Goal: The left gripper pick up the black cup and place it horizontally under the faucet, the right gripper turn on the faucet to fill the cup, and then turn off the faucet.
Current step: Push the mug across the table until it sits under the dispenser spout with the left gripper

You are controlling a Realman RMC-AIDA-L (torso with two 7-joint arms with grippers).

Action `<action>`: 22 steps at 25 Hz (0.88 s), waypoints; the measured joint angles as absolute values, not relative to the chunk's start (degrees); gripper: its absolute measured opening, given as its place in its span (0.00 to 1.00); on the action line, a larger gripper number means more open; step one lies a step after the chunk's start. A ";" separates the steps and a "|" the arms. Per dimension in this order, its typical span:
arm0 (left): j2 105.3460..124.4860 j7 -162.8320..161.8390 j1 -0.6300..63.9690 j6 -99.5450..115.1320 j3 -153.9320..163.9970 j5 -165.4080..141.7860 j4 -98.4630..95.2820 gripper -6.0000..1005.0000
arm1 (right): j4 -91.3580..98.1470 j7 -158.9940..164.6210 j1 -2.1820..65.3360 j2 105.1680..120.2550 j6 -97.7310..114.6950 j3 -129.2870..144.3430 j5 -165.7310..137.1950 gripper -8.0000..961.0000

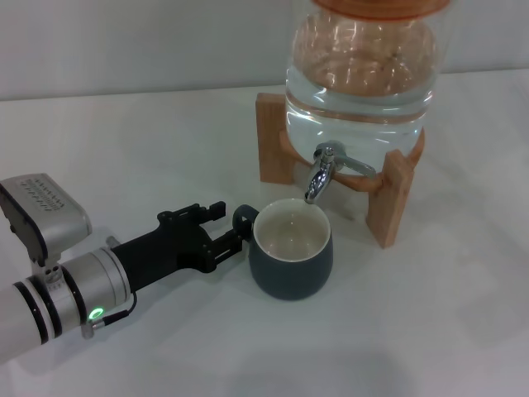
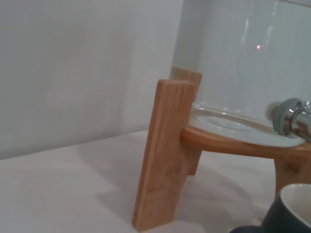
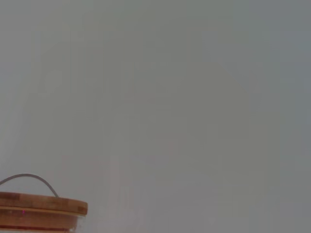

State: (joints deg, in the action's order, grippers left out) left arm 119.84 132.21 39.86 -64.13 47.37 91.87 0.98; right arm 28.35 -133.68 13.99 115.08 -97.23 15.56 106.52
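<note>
The black cup [image 1: 291, 252] stands upright on the white table [image 1: 165, 149], mouth up, its cream inside showing. Its loop handle [image 1: 242, 218] points toward the robot's left, at the left gripper. The cup sits directly below the faucet [image 1: 324, 171], whose spout curves down over the far rim; the spout tip hangs just above the cup's mouth without touching it.

The left gripper [image 1: 228, 225] lies low and nearly level, reaching in from the left, its long axis running toward the cup. Its two black fingers are parted a little, the near one at the handle, the far one short of it; whether the near one touches it, I cannot tell.

The faucet juts from the glass jar [image 1: 359, 83], which holds water and rests on a wooden stand [image 1: 273, 136] behind the cup. In the left wrist view the stand's near leg [image 2: 165, 155] is upright, with the cup's rim [image 2: 294, 206] at the corner.

The right gripper is out of sight; its wrist view shows only the jar's wooden lid [image 3: 41, 208].
</note>
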 joint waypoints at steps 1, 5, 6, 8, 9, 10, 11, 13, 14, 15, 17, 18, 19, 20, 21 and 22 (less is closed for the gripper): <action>119.85 132.09 39.87 -63.97 47.37 91.86 0.98 0.52 | 28.39 -133.69 13.95 115.07 -97.23 15.54 106.52 0.84; 119.92 131.02 40.29 -62.41 47.38 91.84 0.96 0.55 | 28.47 -133.77 13.82 115.05 -97.23 15.54 106.52 0.84; 119.94 130.70 40.39 -62.11 47.38 91.84 0.96 0.55 | 28.49 -133.77 13.82 115.05 -97.22 15.54 106.52 0.84; 120.04 130.43 40.64 -61.89 47.38 91.84 0.97 0.55 | 28.56 -133.77 13.81 115.04 -97.21 15.55 106.52 0.84; 120.11 130.41 40.90 -61.82 47.36 91.84 1.05 0.55 | 28.58 -133.77 13.80 115.05 -97.20 15.55 106.52 0.84; 120.15 130.41 41.13 -61.77 47.33 91.84 1.19 0.55 | 28.60 -133.78 13.80 115.03 -97.19 15.56 106.52 0.84; 120.19 130.39 41.43 -61.63 47.26 91.85 1.40 0.54 | 28.62 -133.80 13.79 115.01 -97.19 15.56 106.52 0.84; 120.27 130.23 41.94 -61.32 47.09 91.93 1.69 0.54 | 28.64 -133.83 13.79 114.98 -97.10 15.56 106.52 0.84; 120.33 130.06 42.23 -61.16 47.05 91.94 1.71 0.54 | 28.65 -133.86 13.80 114.96 -97.01 15.56 106.52 0.84; 120.39 129.91 42.51 -61.05 47.03 91.95 1.72 0.54 | 28.65 -133.89 13.81 114.96 -96.96 15.56 106.52 0.84; 120.45 129.66 43.34 -60.87 47.02 91.94 2.18 0.54 | 28.65 -134.12 13.85 114.96 -96.93 15.56 106.52 0.84; 120.47 129.60 43.84 -60.67 47.02 91.94 2.58 0.53 | 28.65 -134.28 13.86 114.96 -96.93 15.56 106.52 0.84; 120.49 129.59 44.23 -60.47 47.02 91.94 2.97 0.53 | 28.65 -134.41 13.86 114.96 -96.94 15.56 106.52 0.84; 120.49 129.58 44.56 -60.25 47.02 91.97 3.27 0.53 | 28.65 -134.44 13.86 114.96 -96.95 15.56 106.52 0.84; 120.52 129.58 44.97 -60.01 47.02 92.01 3.62 0.53 | 28.65 -134.45 13.87 114.96 -96.96 15.56 106.52 0.84; 120.55 129.58 45.23 -59.85 47.00 92.06 3.80 0.52 | 28.65 -134.46 13.86 114.96 -96.96 15.58 106.52 0.84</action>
State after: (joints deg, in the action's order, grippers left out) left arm 120.55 129.58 45.23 -59.85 47.00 92.06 3.80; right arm 28.65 -134.46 13.86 114.96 -96.96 15.58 106.52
